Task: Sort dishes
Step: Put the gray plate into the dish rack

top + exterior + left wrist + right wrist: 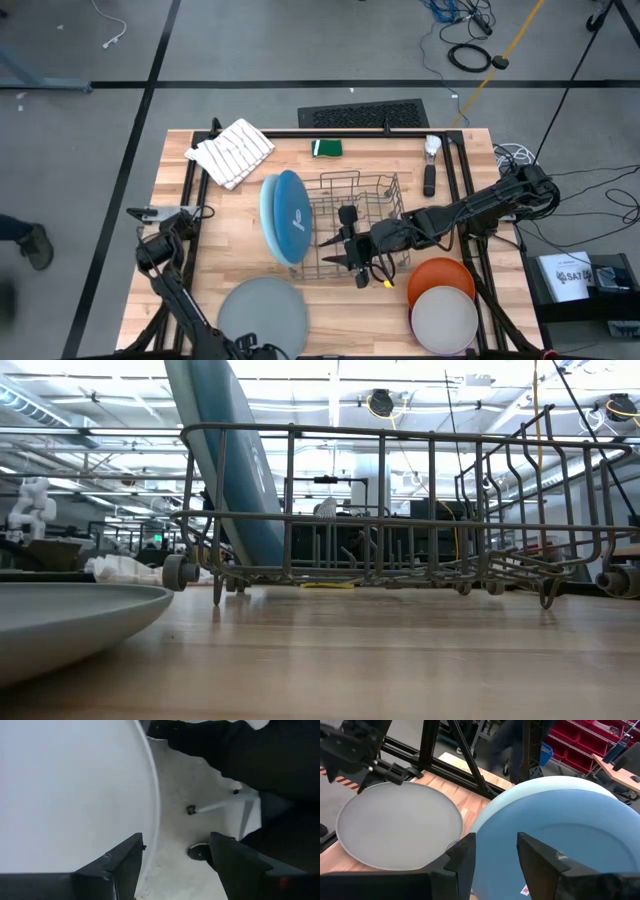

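A grey plate [262,315] lies flat at the table's near edge. It also shows in the low view [70,622] and the right wrist view [395,825]. A light blue plate [268,215] and a darker blue plate [292,212] stand on edge at the left end of the wire rack [375,200]. An orange plate [440,272] and an off-white plate [445,320] lie at the near right. My left gripper [175,855] is open over the grey plate's near rim [155,820], with one finger over the plate and one beyond the rim. My right gripper [495,850] is open and empty over the rack, just right of the blue plates [560,835].
A white striped cloth [232,150] lies at the far left. A green item [327,148] and a dark-handled brush [430,170] lie by the far edge. The rack fills the table's middle. Bare wood shows left of the blue plates and between the grey plate and the orange plate.
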Motion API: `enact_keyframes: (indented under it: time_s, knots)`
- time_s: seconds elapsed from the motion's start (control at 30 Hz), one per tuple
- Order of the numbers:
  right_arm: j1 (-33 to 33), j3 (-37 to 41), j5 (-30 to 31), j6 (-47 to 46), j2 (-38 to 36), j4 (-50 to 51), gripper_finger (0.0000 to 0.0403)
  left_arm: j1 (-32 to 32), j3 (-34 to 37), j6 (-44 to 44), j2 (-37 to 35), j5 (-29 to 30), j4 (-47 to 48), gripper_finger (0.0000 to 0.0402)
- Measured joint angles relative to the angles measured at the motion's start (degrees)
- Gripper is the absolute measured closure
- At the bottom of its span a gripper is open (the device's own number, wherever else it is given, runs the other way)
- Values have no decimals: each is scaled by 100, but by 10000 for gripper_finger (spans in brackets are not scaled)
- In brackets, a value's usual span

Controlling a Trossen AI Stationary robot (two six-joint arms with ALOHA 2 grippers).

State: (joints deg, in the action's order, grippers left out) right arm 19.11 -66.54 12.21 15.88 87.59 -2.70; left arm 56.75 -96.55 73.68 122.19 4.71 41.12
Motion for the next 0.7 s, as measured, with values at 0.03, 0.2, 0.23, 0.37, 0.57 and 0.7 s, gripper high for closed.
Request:
enact_keyframes:
  time_s: [0.03,0.2,0.23,0.37,0.57,0.7]
  knots:
    - [0,0,0,0,0,4,266,0,0,1,46,-2,9,171]
    - [0,0,0,-1,0,3,266,-15,0,64,238,-24,78,171]
    - [0,0,2,0,0,3,266,-15,-2,98,272,-24,119,171]
    - [0,0,2,4,0,4,266,-31,-2,153,381,-125,380,171]
    - [0,0,2,12,0,2,266,-69,-4,352,400,-152,880,171]
    - [0,0,2,20,0,0,266,-101,-7,418,400,-143,1259,171]
